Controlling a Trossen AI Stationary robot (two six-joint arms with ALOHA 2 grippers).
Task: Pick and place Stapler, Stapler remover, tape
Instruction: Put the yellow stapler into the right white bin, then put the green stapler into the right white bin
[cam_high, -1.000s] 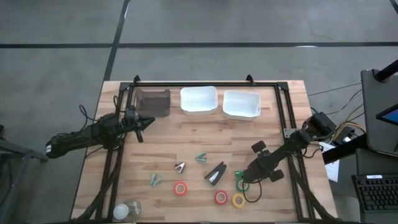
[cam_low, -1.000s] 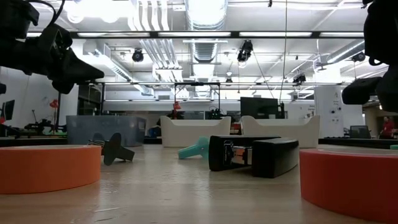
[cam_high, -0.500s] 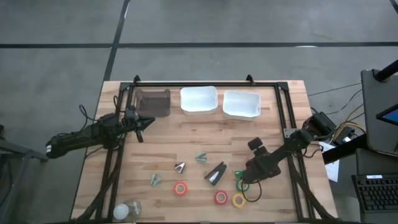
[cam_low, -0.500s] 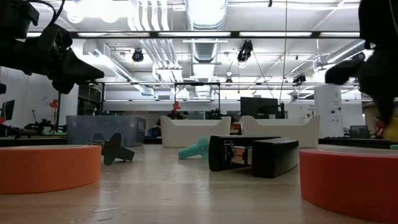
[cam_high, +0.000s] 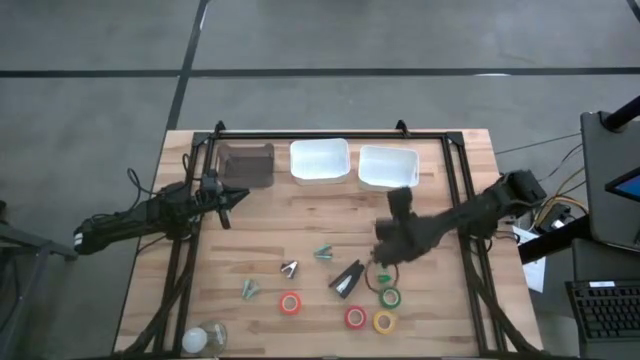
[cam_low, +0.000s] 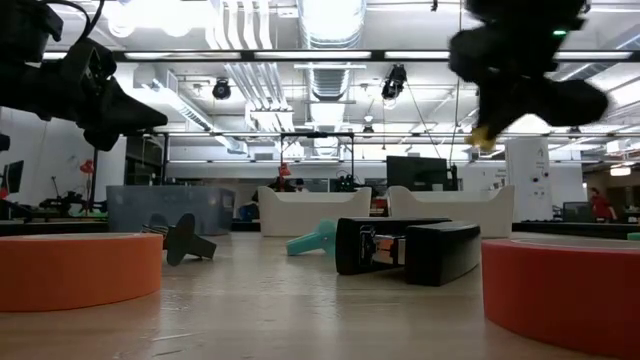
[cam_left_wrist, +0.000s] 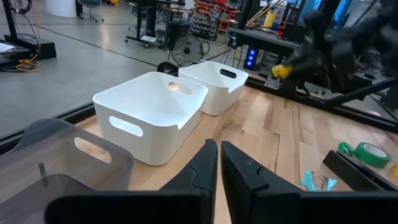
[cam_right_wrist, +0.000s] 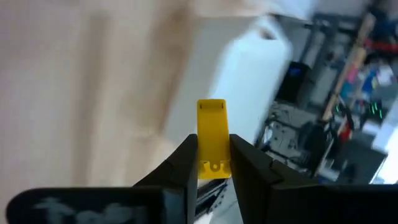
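My right gripper (cam_high: 383, 258) hovers above the table just beyond the green tape (cam_high: 389, 297), shut on a yellow staple remover (cam_right_wrist: 211, 134). The black stapler (cam_high: 347, 279) lies on its side on the wood next to it. Two red tape rolls (cam_high: 290, 303) (cam_high: 355, 317) and the yellow roll (cam_high: 384, 322) lie flat near the near edge. Teal staple removers (cam_high: 323, 253) (cam_high: 249, 289) and a grey one (cam_high: 289, 267) lie mid-table. My left gripper (cam_high: 228, 200) is shut and waits above the left side, beside the dark bin (cam_high: 247, 163). My right gripper pinches the yellow staple remover between its two fingers, near one end (cam_right_wrist: 212, 163). The rest of the remover sticks out beyond the fingertips. It is lifted clear of the table and shows high up in the low view (cam_low: 487, 135).
Two white bins (cam_high: 320, 160) (cam_high: 388, 167) and the dark bin stand along the far edge inside a black frame rail (cam_high: 330, 136). A clear bulb-like object (cam_high: 203, 338) lies at the near left corner. Bare wood lies between the bins and the scattered items.
My right gripper has risen from beside the green tape and swung toward the table's left and far edge, turning as it went. The yellow staple remover has gone up with it, lifted clear. The green tape roll that the gripper covered now shows.
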